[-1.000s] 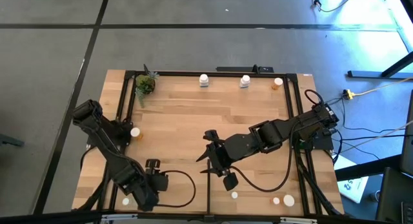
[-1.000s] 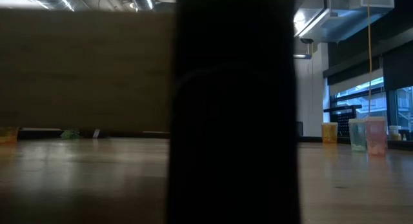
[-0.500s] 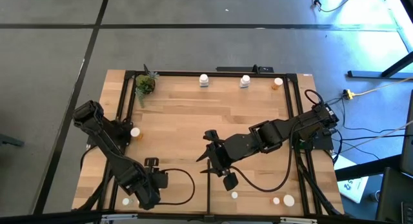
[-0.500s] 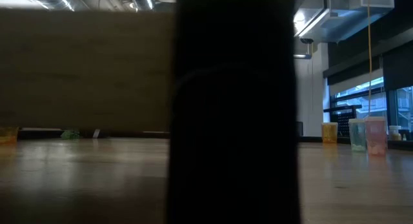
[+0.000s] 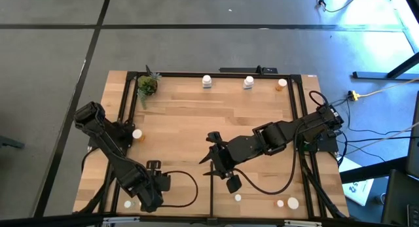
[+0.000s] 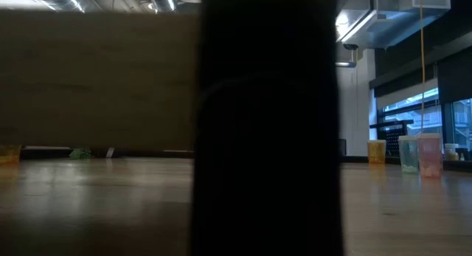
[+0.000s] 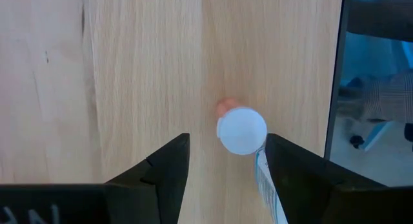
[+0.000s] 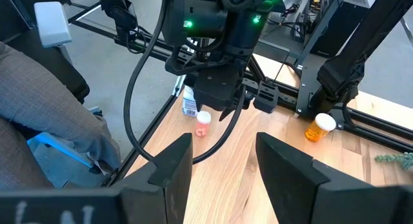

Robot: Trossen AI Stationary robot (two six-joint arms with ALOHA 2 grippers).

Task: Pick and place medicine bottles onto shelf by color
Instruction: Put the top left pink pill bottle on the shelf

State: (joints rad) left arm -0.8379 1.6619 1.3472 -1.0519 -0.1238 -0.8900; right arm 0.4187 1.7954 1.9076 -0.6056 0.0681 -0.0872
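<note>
At the near-left corner of the light-wood shelf (image 5: 196, 122), my left gripper (image 7: 226, 153) points down, open, over a small pale-orange bottle with a white cap (image 7: 241, 130). The bottle stands upright just beyond the fingertips, nearer one finger. A white labelled bottle (image 8: 189, 102) stands right beside it, partly hidden behind that finger (image 7: 264, 182). My right gripper (image 8: 222, 162) hangs open and raised over the shelf's middle (image 5: 211, 163), with nothing between its fingers. The low view is blocked by a dark shape.
Two white bottles (image 5: 207, 81) (image 5: 248, 82) and an orange one (image 5: 281, 85) stand along the far edge. Another orange bottle (image 5: 137, 134) is at the left, small white ones (image 5: 292, 203) near right. A green plant (image 5: 147, 86) sits far left. A person's grey trouser leg shows beyond the table.
</note>
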